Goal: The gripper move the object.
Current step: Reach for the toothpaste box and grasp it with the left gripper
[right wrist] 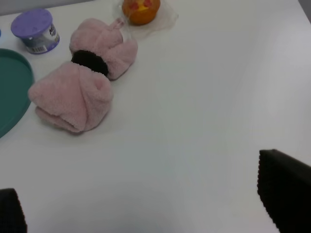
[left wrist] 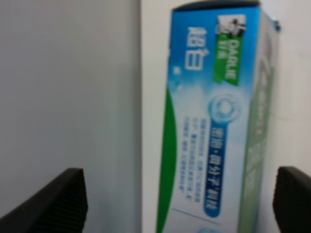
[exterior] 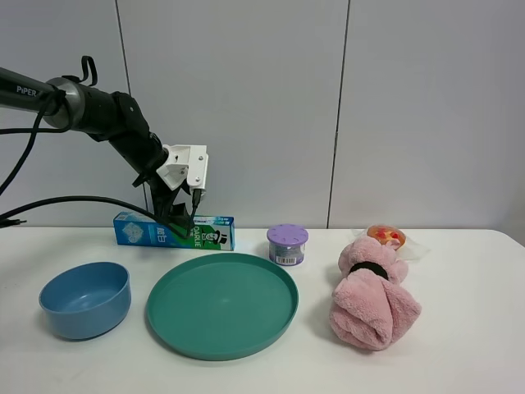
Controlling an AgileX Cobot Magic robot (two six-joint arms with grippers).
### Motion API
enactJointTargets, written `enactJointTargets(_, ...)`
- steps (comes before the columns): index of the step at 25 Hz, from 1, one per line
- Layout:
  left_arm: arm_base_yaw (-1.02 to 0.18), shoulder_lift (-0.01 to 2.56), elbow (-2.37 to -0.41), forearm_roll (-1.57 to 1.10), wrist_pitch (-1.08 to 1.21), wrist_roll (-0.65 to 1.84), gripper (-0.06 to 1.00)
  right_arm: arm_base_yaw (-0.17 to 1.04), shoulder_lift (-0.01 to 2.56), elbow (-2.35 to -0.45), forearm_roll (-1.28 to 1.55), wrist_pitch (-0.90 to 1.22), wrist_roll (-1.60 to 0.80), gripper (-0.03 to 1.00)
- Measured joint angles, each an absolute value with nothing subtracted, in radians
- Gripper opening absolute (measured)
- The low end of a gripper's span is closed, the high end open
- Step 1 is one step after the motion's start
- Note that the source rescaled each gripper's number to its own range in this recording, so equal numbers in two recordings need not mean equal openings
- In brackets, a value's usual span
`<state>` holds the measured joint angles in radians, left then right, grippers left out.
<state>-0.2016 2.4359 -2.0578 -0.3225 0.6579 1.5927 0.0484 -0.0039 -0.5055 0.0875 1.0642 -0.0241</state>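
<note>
The object, a blue and green toothpaste carton (exterior: 215, 235), lies lengthwise on the white table close to the back wall. My left gripper (exterior: 177, 226) hangs from the dark arm and reaches down over the carton's middle. In the left wrist view the carton (left wrist: 214, 121) lies between the two black fingers, nearer one finger, with a gap on both sides. The left gripper (left wrist: 175, 201) is open and holds nothing. My right gripper (right wrist: 146, 204) is open and empty above bare table, and it does not show in the exterior view.
A blue bowl (exterior: 84, 300) sits at front left. A large green plate (exterior: 221, 305) lies in front of the carton. A purple-lidded jar (exterior: 287, 244), a pink rolled towel (exterior: 371, 300) and an orange item in clear wrap (exterior: 385, 236) lie to the right.
</note>
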Motion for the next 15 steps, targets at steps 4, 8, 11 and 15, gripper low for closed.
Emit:
enactJointTargets(4, -0.201, 2.46, -2.058, -0.323, 0.651, 1.617, 0.88, 0.048, -0.004, -0.505, 0.087, 1.064, -0.024, 1.0)
enactJointTargets(8, -0.198, 2.489, -2.058, -0.323, 0.647, 1.628, 0.88, 0.048, -0.004, -0.505, 0.087, 1.064, -0.024, 1.0)
enactJointTargets(11, -0.196, 2.501, -2.058, -0.323, 0.644, 1.639, 0.88, 0.048, -0.004, -0.505, 0.087, 1.064, -0.024, 1.0)
enactJointTargets(15, -0.193, 2.501, -2.058, -0.327, 0.631, 1.651, 0.88, 0.048, -0.004, -0.505, 0.087, 1.064, -0.024, 1.0)
